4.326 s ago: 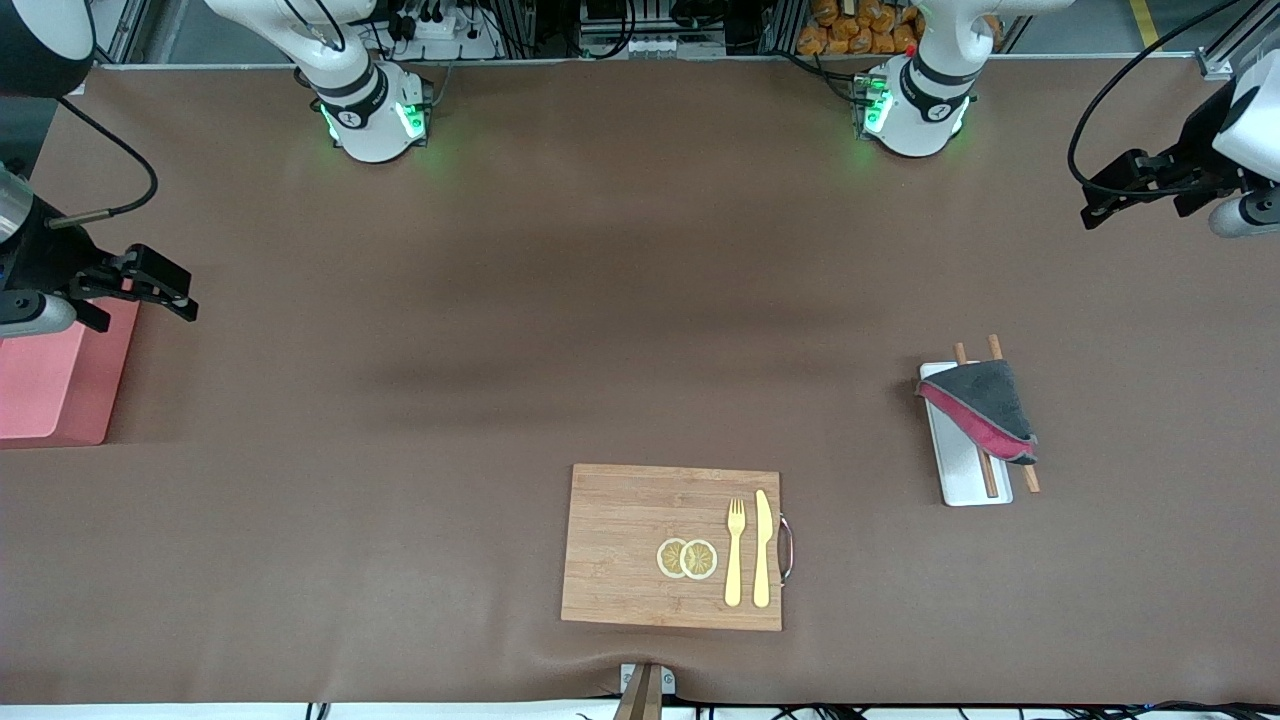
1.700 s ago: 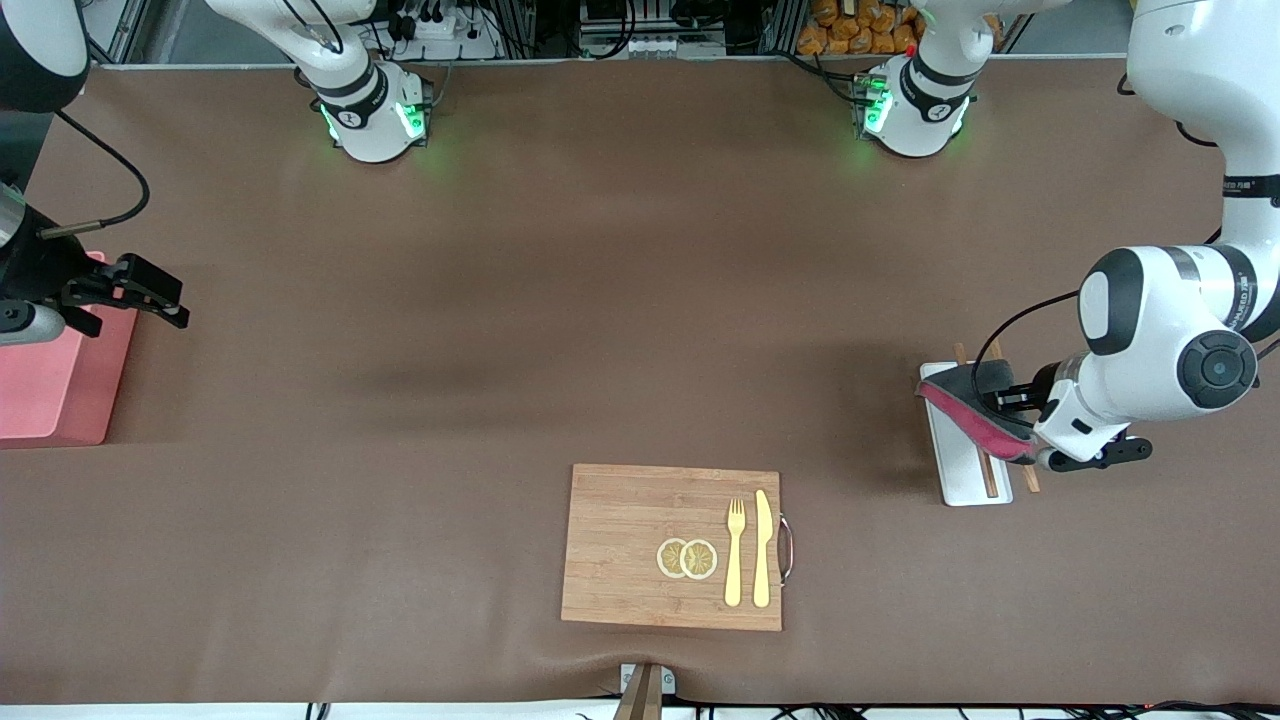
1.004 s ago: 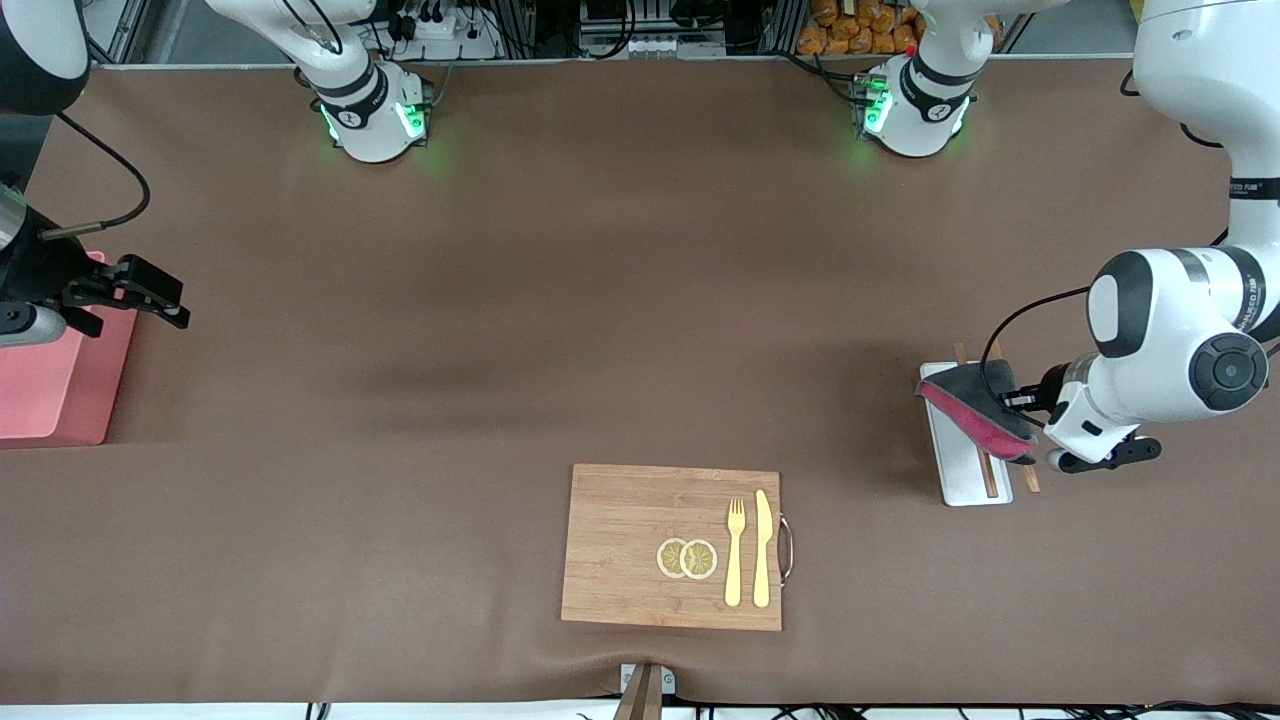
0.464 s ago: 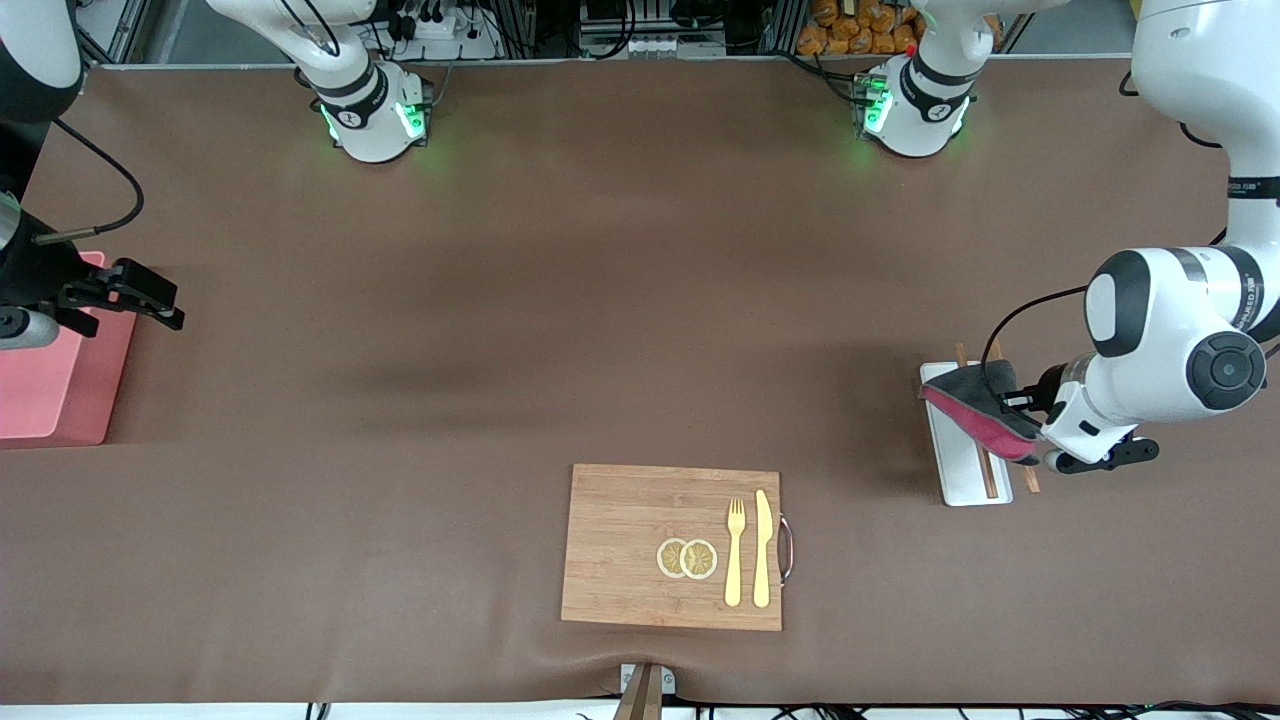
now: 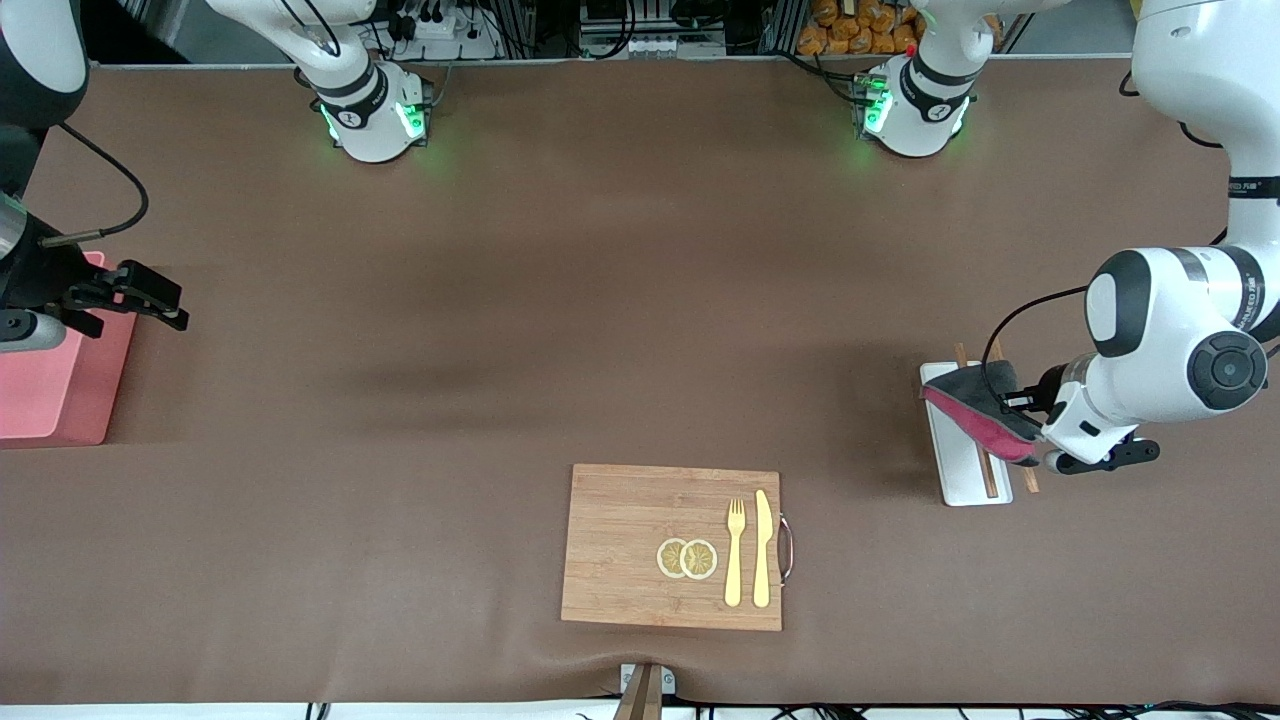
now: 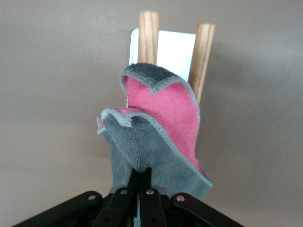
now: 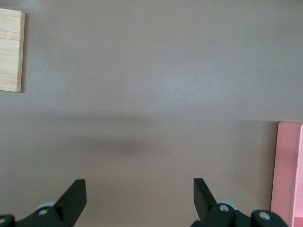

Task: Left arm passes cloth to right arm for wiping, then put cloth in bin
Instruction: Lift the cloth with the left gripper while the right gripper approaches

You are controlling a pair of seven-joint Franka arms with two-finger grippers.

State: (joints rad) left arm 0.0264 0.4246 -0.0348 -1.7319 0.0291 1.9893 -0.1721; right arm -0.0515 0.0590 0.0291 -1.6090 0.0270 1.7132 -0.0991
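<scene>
The cloth (image 5: 972, 410), dark grey with a crimson-pink underside, lies bunched over a flat white tray (image 5: 957, 472) toward the left arm's end of the table. My left gripper (image 5: 1012, 400) is shut on the cloth's grey edge; in the left wrist view the fingers (image 6: 135, 178) pinch the cloth (image 6: 158, 125) tightly and its pink side curls up. My right gripper (image 5: 152, 296) hangs open beside the salmon-pink bin (image 5: 45, 385), holding nothing. The right wrist view shows its gripper (image 7: 139, 189) over bare mat and the bin's wall (image 7: 289, 175).
Two wooden sticks (image 5: 990, 478) lie on the white tray under the cloth. A wooden board (image 5: 625, 545) with a fork (image 5: 735, 555), a knife (image 5: 762, 550) and lemon slices (image 5: 687, 558) sits near the front camera, mid-table. Brown mat covers the table.
My left gripper's fingers have closed onto the cloth's edge, and the cloth has bunched slightly. The right arm has barely shifted beside the bin.
</scene>
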